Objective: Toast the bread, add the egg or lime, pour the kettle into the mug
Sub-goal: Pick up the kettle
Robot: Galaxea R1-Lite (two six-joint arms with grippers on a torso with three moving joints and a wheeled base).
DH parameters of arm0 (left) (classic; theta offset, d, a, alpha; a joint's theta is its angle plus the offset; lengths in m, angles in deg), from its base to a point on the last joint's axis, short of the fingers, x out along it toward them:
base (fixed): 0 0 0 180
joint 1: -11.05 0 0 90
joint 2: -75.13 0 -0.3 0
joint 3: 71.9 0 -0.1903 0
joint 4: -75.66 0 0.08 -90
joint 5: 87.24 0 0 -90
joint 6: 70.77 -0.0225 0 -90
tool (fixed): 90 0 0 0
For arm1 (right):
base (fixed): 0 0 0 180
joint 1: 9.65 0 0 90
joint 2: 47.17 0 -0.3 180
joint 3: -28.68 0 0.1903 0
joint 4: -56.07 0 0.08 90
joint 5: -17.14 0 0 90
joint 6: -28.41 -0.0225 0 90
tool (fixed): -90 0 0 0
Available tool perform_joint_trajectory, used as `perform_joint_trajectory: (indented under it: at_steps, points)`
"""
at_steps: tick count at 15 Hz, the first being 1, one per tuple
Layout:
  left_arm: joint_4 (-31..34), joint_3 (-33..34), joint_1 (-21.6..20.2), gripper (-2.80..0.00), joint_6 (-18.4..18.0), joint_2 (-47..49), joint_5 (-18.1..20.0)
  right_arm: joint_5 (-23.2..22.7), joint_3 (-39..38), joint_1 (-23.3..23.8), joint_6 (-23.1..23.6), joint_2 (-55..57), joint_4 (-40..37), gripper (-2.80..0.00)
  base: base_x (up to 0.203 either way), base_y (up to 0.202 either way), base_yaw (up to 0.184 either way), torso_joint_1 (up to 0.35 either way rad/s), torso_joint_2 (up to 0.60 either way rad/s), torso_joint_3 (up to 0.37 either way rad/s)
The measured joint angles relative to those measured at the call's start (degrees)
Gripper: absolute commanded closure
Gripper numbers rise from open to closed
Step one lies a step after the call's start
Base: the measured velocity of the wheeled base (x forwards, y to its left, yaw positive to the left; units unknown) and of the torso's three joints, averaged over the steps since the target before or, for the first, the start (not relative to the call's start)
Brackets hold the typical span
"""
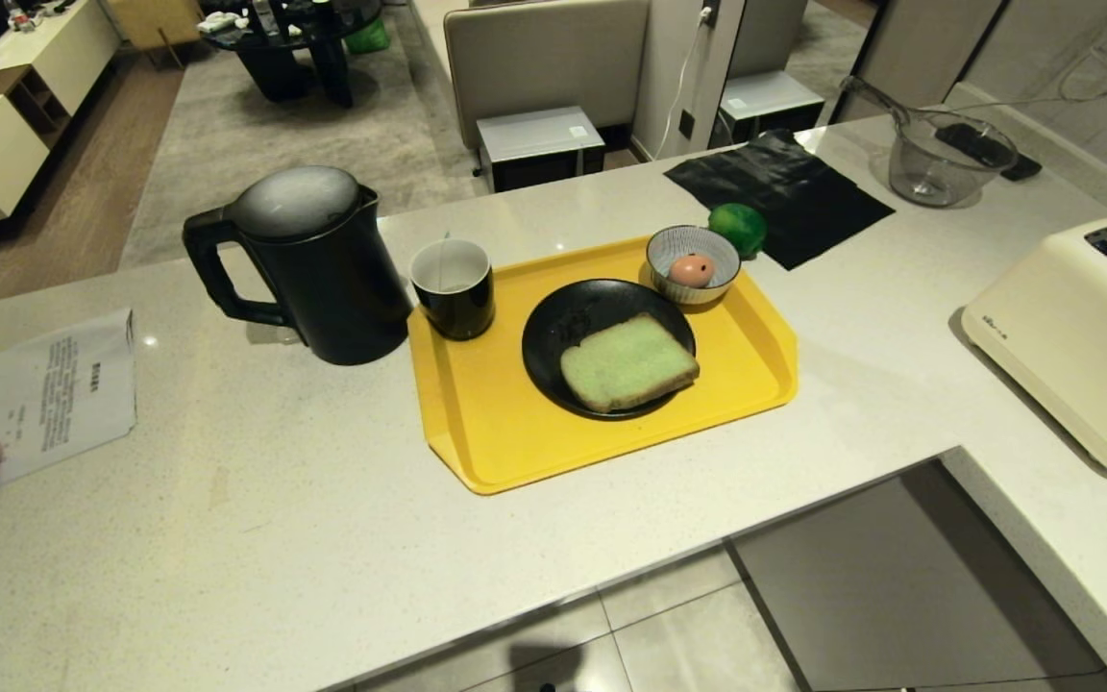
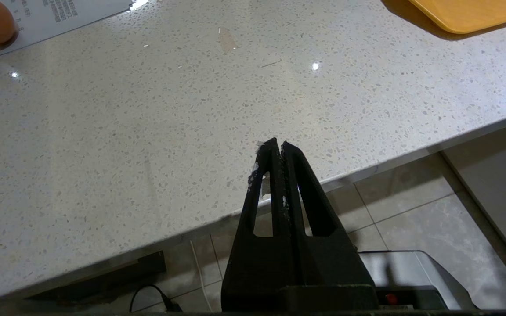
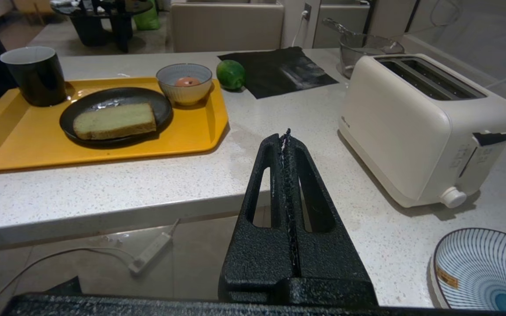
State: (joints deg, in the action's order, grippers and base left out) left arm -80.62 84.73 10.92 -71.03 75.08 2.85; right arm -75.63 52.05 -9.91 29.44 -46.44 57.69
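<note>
We see the bread (image 1: 628,362) on a black plate (image 1: 553,332) on a yellow tray (image 1: 496,432), with the mug (image 1: 453,287) beside it and the egg (image 1: 691,270) in a small bowl (image 1: 707,285). The kettle (image 1: 308,264) stands on the bench (image 1: 227,538) left of the tray, the lime (image 1: 738,227) behind the bowl. Our left tool (image 2: 278,147) and right tool (image 3: 284,136) are both closed, empty, at the bench edge.

L gripper (image 2: 278,147) & R gripper (image 3: 284,136) both closed, empty, neither touching anything

The right tool (image 3: 286,134), closed and empty, hangs between the yellow tray (image 3: 103,151) and the toaster (image 3: 420,127).
</note>
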Motion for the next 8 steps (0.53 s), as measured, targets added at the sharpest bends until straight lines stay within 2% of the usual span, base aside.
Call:
perform_joint_trajectory:
  at_steps: [3, 6, 8]
  points:
    - [0.0, 0.0, 0.0, 0.0, 0.0, 0.0, 0.0, -0.6, 0.0, 0.0, -0.1, -0.6, -1.3, 0.0, 0.0, 0.0, 0.0, 0.0, 0.0, 0.0]
    - [0.0, 0.0, 0.0, 0.0, 0.0, 0.0, 0.0, 0.0, 0.0, 0.0, -0.9, -0.7, -11.2, 0.0, 0.0, 0.0, 0.0, 0.0, 0.0, 0.0]
    - [0.0, 0.0, 0.0, 0.0, 0.0, 0.0, 0.0, 2.9, 0.0, 0.0, -2.3, -0.7, -17.8, 0.0, 0.0, 0.0, 0.0, 0.0, 0.0, 0.0]
